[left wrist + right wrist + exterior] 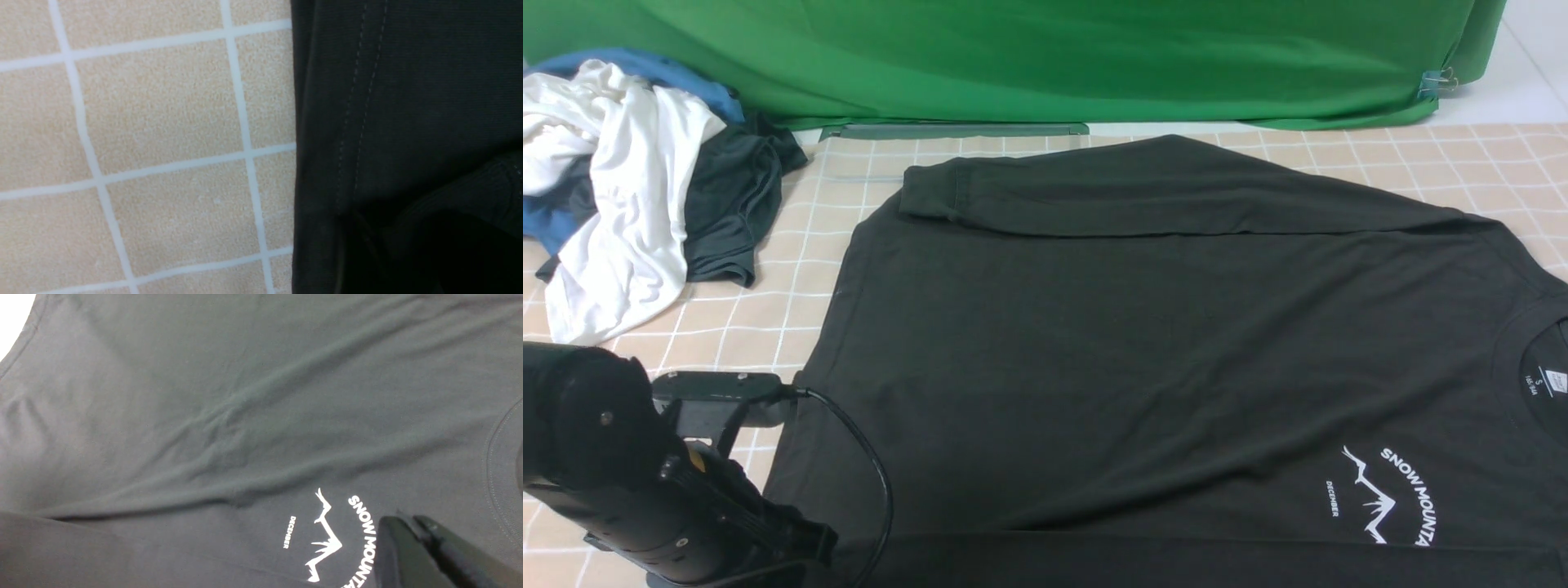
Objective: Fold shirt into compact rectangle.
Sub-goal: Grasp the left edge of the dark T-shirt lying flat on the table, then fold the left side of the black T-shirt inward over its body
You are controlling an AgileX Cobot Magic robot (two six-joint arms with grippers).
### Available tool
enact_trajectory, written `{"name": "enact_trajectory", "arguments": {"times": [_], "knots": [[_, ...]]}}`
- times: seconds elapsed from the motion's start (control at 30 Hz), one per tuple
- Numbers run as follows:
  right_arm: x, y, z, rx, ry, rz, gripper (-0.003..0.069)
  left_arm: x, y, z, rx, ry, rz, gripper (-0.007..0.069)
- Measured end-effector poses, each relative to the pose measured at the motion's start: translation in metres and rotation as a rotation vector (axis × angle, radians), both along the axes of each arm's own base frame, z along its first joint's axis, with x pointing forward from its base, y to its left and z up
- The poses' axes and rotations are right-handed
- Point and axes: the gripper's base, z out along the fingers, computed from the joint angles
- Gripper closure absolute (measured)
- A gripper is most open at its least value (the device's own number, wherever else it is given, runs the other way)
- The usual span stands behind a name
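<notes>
The shirt (1143,351) lies flat, front up, across most of the counter (809,229), collar toward the robot's right. Its far sleeve is folded in along the far edge, and what looks like the near sleeve lies along the near one. It is soft matte black jersey, lightly rippled, with a crisp white mountain print (1388,498), a ribbed neckband and a double-stitched hem (359,102). The left tool (805,543) sits at the hem's near corner; I can't tell how its jaws stand. The right tool (402,524) hangs over the print, fingers together and empty. To my eye the near-to-far fold comes next. It wants a pinch through every layer at the corner, then a low, even carry to keep the sleeves tucked. Crumpled clothes (629,204) sit far left on the checked beige cloth.
</notes>
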Motion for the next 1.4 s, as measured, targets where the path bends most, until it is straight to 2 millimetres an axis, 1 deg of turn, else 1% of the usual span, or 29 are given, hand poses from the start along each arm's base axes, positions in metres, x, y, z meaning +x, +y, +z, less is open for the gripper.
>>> {"name": "enact_trajectory", "arguments": {"times": [0.1,0.2,0.3,0.37,0.43,0.47,0.57,0.7,0.77,0.87,0.9,1.03,1.27,1.4], "knots": [[0.000,0.000,0.000,-0.001,0.000,0.001,0.0606,0.000,0.000,-0.001,0.000,0.005,-0.010,0.0538],[0.000,0.000,0.000,0.000,0.000,0.001,0.0603,0.001,-0.001,0.000,-0.001,0.013,-0.014,0.0587],[0.000,0.000,0.000,0.000,0.000,0.001,0.0601,0.006,-0.003,0.014,-0.009,0.018,-0.021,0.0588],[0.000,0.000,0.000,0.000,0.000,0.001,0.0599,0.009,-0.005,0.029,-0.018,-0.003,-0.036,0.0588],[0.000,0.000,0.000,-0.001,-0.001,0.002,0.0594,0.013,-0.007,0.048,-0.033,-0.055,-0.054,0.0588],[0.000,0.000,0.000,-0.001,-0.001,0.002,0.0592,0.014,-0.008,0.053,-0.039,-0.074,-0.056,0.0588],[0.000,0.000,0.000,-0.001,-0.004,0.000,0.0588,0.019,-0.009,0.078,-0.059,-0.154,-0.065,0.0588],[0.000,0.000,0.001,0.000,-0.008,-0.001,0.0589,0.029,-0.011,0.098,-0.067,-0.246,-0.069,0.0588],[0.001,0.000,0.001,0.000,-0.008,-0.001,0.0589,0.035,-0.012,0.105,-0.068,-0.290,-0.070,0.0588],[0.001,0.000,0.001,0.000,-0.012,-0.003,0.0589,0.045,-0.013,0.115,-0.072,-0.360,-0.068,0.0588],[0.001,0.000,0.001,-0.001,-0.015,-0.004,0.0589,0.052,-0.015,0.119,-0.072,-0.390,-0.068,0.0588],[0.001,0.000,0.001,-0.001,-0.018,-0.006,0.0583,0.070,-0.018,0.119,-0.052,-0.414,-0.076,0.0588],[0.001,0.000,0.001,-0.001,-0.018,-0.006,0.0570,0.105,-0.020,0.106,0.011,-0.470,-0.064,0.0588],[0.001,0.000,0.001,-0.001,-0.018,-0.006,0.0568,0.123,-0.023,0.101,0.019,-0.493,-0.057,0.0588]]}}
